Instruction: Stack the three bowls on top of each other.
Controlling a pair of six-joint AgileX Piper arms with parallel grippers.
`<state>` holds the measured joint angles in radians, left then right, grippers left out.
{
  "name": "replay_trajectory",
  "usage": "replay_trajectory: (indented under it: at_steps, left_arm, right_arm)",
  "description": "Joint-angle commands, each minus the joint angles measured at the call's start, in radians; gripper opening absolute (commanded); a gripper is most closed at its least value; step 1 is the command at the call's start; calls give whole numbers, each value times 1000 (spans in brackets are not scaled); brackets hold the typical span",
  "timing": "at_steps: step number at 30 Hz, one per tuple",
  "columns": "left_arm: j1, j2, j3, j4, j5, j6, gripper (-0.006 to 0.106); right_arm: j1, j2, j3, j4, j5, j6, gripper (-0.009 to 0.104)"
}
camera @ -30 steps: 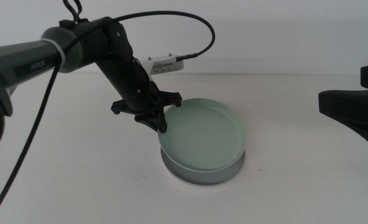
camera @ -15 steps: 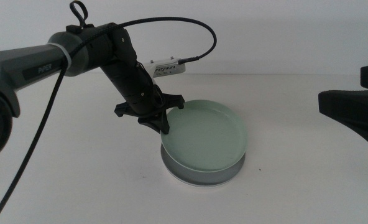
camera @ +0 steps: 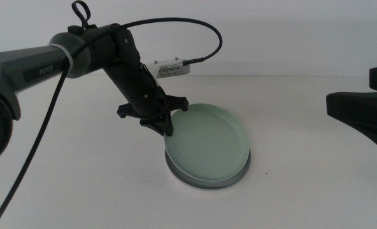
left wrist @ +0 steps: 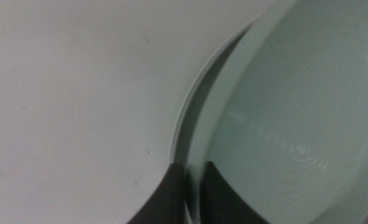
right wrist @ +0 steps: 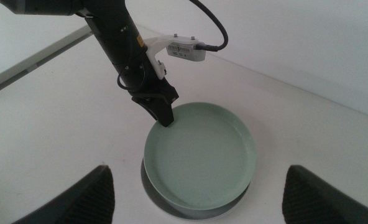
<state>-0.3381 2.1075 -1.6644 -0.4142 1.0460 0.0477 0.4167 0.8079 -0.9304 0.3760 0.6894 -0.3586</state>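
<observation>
We see the left gripper [camera: 168, 130] pinching the left rim of the mint green bowl [camera: 207, 143], which sits tilted atop the grey bowl [camera: 204, 179]; a white bowl [camera: 182, 180] edge shows beneath, all 3 mid-table [camera: 303, 184]; the right gripper [right wrist: 196, 186] waits at the right, jaws spread wide

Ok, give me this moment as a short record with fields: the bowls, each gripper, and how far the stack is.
mint green bowl: top of the pile, tilted, its left rim raised
grey bowl: beneath it, only its edge shows
white bowl: at the bottom, a thin sliver visible
left gripper: shut on the mint green bowl's left rim
right gripper: open, waiting at the table's right side, apart from the bowls
stack: all three piled, top one not yet released
</observation>
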Motion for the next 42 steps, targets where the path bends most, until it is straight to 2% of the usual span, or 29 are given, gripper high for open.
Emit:
replay_trajectory:
  at_steps: [1,3,7,15,19,25,33,42]
  left_arm:
    - [-1,0,-4,11,-6,0,12]
    - [-1,0,-4,13,-4,0,19]
    - [-1,0,-4,13,-4,0,42]
    - [11,-2,-40,30,109,-4,94]
    - [62,-59,-84,86,158,-30,94]
    - [175,-344,-10,172,88,-30,94]
    - [234,-834,425,175,-256,8,94]
    - [236,-1149,769,181,-462,60,94]
  right_arm:
    - [1,-4,5,1,-4,-2,93]
    - [1,-4,5,1,-4,-2,93]
    - [1,-4,5,1,-4,-2,93]
    - [1,-4,5,1,-4,-2,93]
    - [1,-4,5,1,-4,3,93]
    - [1,-4,5,1,-4,3,93]
    - [1,-4,5,1,-4,3,93]
    - [1,-4,5,1,-4,3,93]
